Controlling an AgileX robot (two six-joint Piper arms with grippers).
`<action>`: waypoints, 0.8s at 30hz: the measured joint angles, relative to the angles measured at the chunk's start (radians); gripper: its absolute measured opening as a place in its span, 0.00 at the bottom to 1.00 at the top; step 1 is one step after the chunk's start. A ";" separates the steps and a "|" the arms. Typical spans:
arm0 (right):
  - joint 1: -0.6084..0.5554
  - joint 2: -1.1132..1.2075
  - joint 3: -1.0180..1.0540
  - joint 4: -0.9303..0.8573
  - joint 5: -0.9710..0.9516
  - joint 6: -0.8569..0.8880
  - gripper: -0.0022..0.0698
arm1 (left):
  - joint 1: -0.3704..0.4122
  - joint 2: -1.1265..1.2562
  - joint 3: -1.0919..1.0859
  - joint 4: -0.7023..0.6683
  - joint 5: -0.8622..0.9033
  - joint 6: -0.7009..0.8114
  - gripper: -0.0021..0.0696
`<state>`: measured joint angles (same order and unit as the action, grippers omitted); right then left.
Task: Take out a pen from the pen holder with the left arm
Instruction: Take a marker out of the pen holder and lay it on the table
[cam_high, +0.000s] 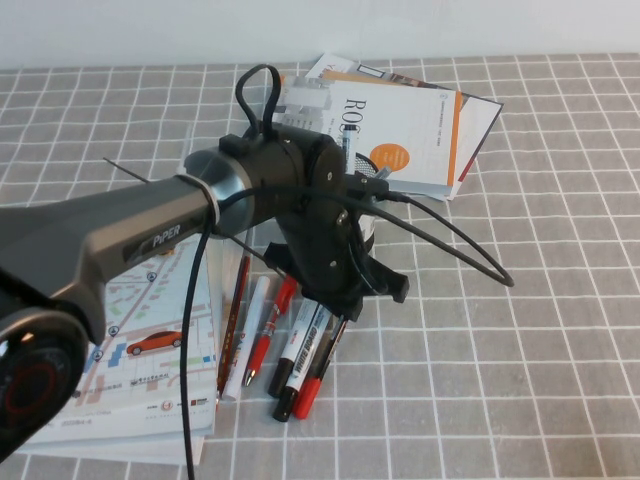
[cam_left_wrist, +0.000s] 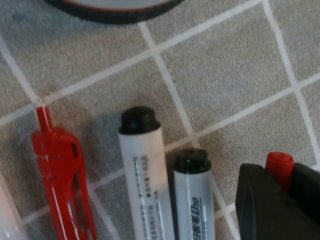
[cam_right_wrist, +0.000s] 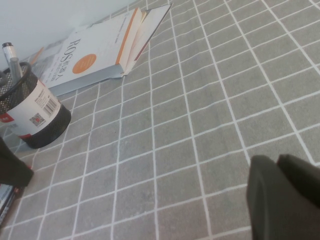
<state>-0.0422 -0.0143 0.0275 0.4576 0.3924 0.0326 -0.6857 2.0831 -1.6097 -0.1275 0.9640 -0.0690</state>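
My left gripper points down, low over a row of pens on the table. In the left wrist view its fingers are shut on a red marker, whose red end sticks out between them. The marker's lower part shows under the gripper in the high view. The black mesh pen holder with a white label stands just behind the gripper, mostly hidden; a silver pen stands in it. My right gripper hovers shut over bare table, out of the high view.
Two white markers with black caps and a red pen lie beside the held marker. A map booklet lies at the left. Stacked books lie behind the holder.
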 joint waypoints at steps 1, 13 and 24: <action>0.000 0.000 0.000 0.002 0.000 0.000 0.01 | 0.000 0.000 0.000 0.005 -0.002 -0.002 0.10; 0.000 0.000 0.000 0.002 0.000 0.000 0.01 | 0.016 0.004 -0.002 0.067 -0.022 -0.131 0.32; 0.000 0.000 0.000 0.002 0.000 0.000 0.01 | 0.021 -0.051 -0.002 0.086 -0.018 -0.124 0.34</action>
<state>-0.0422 -0.0143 0.0275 0.4593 0.3924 0.0326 -0.6650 2.0324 -1.6112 -0.0415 0.9463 -0.1934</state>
